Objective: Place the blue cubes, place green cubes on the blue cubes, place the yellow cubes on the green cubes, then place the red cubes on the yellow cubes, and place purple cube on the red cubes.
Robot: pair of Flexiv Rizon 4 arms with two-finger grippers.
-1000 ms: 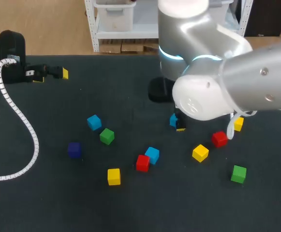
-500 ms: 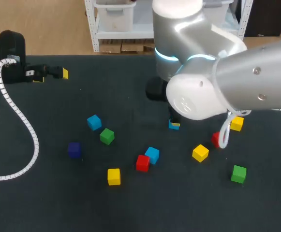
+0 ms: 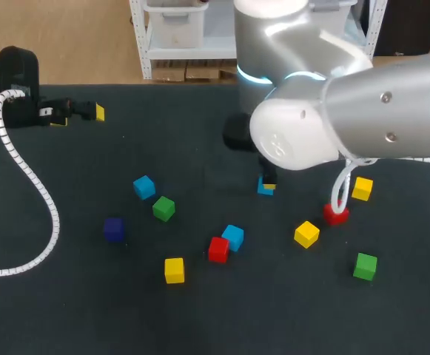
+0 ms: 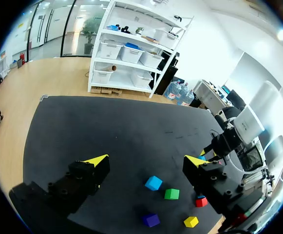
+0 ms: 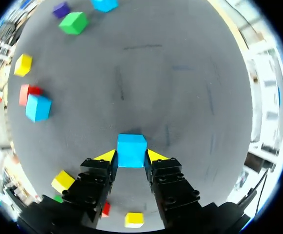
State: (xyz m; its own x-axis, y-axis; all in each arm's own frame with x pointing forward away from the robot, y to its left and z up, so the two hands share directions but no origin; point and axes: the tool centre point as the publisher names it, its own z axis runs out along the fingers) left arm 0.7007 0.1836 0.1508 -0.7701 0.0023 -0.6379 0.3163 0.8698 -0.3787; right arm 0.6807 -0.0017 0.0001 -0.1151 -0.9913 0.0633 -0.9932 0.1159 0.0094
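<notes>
My right gripper [image 5: 131, 157] is shut on a blue cube [image 5: 131, 149], both yellow tips pressing its sides; in the head view this cube [image 3: 265, 187] shows just under my right arm at mid-table. Loose on the dark mat lie a blue cube [image 3: 144, 187], a green cube [image 3: 163, 208], a purple cube [image 3: 113, 229], a second blue cube [image 3: 233, 237] touching a red cube [image 3: 217, 249], and a yellow cube [image 3: 174, 270]. My left gripper [image 4: 147, 161] is open and holds nothing, at the table's far left [image 3: 89, 112].
On the right side lie a yellow cube [image 3: 306, 234], a red cube [image 3: 336, 214], another yellow cube [image 3: 362, 188] and a green cube [image 3: 365, 265]. A white ribbed cable [image 3: 33, 185] from my left arm curves over the left of the mat.
My right gripper has closed its fingers onto the blue cube, and the gripper has turned slightly. The left arm has not moved.
</notes>
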